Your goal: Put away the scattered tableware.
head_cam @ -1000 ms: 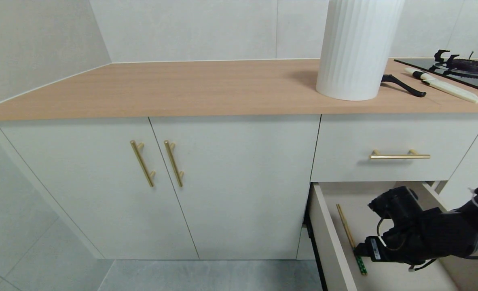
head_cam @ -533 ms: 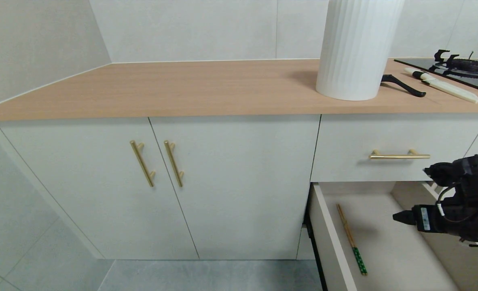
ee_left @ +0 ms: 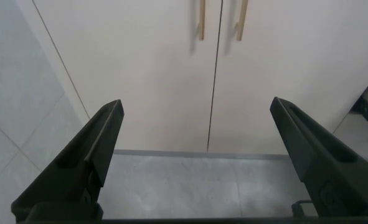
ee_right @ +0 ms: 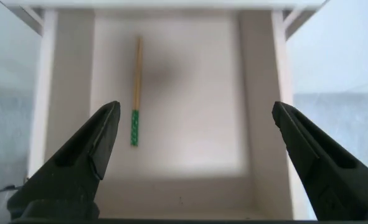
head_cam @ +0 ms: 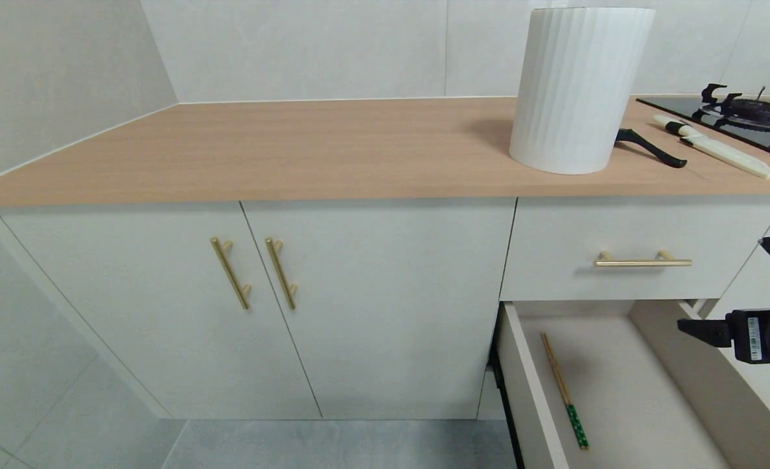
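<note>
Wooden chopsticks (head_cam: 557, 374), matt drawer (head_cam: 626, 391), brassy metal handle (head_cam: 642, 262), wood-grain countertop (head_cam: 294, 150).

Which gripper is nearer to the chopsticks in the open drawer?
Right. The right gripper hangs above the drawer holding the chopsticks; the left gripper faces the cupboard doors, farther away.

No legible text; barcode sticker (head_cam: 752, 339) on right gripper (ee_right: 195, 111) unreadable.

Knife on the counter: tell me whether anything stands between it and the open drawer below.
The countertop and the closed upper drawer do. The knife lies free on the countertop, near its front edge. The drawer below stands open, with chopsticks along its left wall and bare floor beside them. The right gripper, open, hangs above the drawer.
</note>
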Robot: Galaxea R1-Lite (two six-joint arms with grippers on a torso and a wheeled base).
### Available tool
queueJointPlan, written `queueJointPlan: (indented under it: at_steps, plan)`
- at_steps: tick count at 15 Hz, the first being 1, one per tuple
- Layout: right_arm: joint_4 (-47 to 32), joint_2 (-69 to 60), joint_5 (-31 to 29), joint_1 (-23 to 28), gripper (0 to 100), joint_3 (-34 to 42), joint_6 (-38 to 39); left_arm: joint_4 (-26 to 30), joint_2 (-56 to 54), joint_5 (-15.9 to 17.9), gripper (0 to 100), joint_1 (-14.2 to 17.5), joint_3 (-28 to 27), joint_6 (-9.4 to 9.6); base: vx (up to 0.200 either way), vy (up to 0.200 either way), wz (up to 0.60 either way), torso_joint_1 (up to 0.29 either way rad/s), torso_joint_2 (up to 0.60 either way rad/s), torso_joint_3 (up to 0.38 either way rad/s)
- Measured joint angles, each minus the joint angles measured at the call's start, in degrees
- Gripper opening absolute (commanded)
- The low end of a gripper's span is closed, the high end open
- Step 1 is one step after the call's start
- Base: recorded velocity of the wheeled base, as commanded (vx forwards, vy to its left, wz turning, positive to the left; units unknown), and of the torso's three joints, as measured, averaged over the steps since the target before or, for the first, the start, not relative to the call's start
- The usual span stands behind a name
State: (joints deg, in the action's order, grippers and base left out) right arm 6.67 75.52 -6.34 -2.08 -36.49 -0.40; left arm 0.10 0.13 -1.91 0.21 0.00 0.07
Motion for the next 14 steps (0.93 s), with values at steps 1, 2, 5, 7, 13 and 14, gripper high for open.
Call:
queueJointPlan:
  at_steps: [1,2,5,7,13,14]
  plan:
    - [0.06,-0.77,0.0,0.0,100,0.05,-0.02,-0.02,0.0,0.0,100,0.06,0.0,0.02,0.0,0.0,0.0,0.056,-0.53,-0.286]
    - [0.13,-1.38,0.07,0.0,100,0.02,-0.02,-0.02,0.0,0.02,100,0.06,-0.02,0.02,0.0,0.0,0.0,0.066,-0.53,-0.256]
    - [0.15,-2.49,0.11,-0.22,100,0.0,-0.02,0.0,0.0,0.0,100,0.04,0.0,0.02,0.0,0.0,0.0,0.243,-0.47,-0.284]
    - [0.22,-2.82,0.18,-0.28,100,0.0,-0.02,0.0,0.0,0.02,100,0.01,0.0,0.02,0.0,0.0,0.0,0.222,-0.46,-0.273]
    - [0.41,-2.67,0.76,-0.26,100,-0.44,-1.73,0.01,0.0,0.02,100,0.01,-0.02,0.02,0.0,0.0,0.0,0.22,-0.48,-0.272]
    - [0.57,-2.29,1.19,-0.26,100,-0.67,-2.57,0.0,0.0,0.02,100,0.04,0.0,0.02,0.0,0.0,0.0,0.222,-0.5,-0.281]
